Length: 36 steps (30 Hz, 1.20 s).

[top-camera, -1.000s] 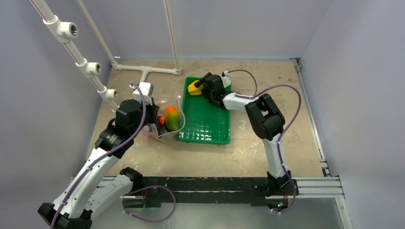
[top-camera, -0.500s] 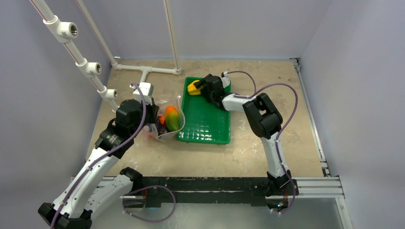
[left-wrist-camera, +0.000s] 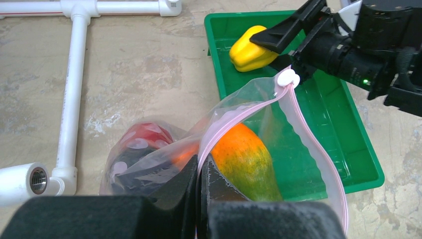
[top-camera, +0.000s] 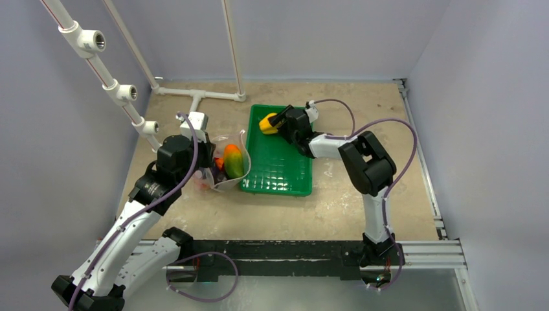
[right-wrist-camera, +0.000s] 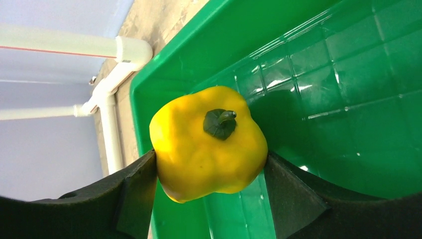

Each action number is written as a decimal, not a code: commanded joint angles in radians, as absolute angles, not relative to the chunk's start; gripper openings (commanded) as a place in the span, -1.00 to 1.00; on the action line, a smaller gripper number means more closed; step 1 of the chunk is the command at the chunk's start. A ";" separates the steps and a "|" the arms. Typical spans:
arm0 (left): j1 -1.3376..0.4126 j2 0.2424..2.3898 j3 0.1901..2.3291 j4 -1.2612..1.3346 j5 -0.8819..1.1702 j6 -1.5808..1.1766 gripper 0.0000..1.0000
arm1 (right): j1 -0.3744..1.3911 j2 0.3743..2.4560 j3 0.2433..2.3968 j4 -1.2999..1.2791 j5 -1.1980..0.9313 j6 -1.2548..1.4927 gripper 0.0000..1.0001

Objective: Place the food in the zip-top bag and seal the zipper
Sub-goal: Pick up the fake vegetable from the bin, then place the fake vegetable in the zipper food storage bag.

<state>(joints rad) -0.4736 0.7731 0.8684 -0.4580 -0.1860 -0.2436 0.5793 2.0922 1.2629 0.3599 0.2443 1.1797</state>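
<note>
top external: the right gripper point(top-camera: 277, 121) reaches over the far left corner of the green tray point(top-camera: 285, 172), its jaws closed partway onto the yellow pepper point(top-camera: 266, 123). the left arm point(top-camera: 173, 161) bends over the zip-top bag point(top-camera: 228, 175), which stands open just beside the tray's left edge. a green-orange mango point(top-camera: 233, 162) sits inside it. the left gripper is hidden beneath its wrist in this view. white pipes point(top-camera: 194, 96) lie on the table point(top-camera: 336, 207) at the far left.

left wrist: the left gripper point(left-wrist-camera: 200, 194) is fully closed, pinching the pink zipper point(left-wrist-camera: 318, 149) at the near end of the bag's mouth. the mouth gapes open, with the white slider point(left-wrist-camera: 287, 78) at its far end. inside the bag are the green-orange mango, a red tomato point(left-wrist-camera: 144, 138) and a dark piece point(left-wrist-camera: 137, 172), its kind unclear. beyond the mouth, the right gripper holds the yellow pepper over the tray.

right wrist: both black fingers point(right-wrist-camera: 137, 194) press against opposite sides of the yellow pepper, its stem facing the camera. the tray floor lies behind it. whether the pepper touches the tray cannot be determined.
</note>
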 commanded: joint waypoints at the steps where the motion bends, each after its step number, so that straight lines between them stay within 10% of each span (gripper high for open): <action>1: -0.476 0.765 0.865 -0.431 -0.194 -0.249 -1.00 | 0.577 1.962 1.206 0.418 0.270 1.109 -0.65; 36: -0.476 0.765 0.868 -0.437 -0.219 -0.248 -1.00 | 0.783 1.159 1.016 0.267 0.060 0.470 -0.71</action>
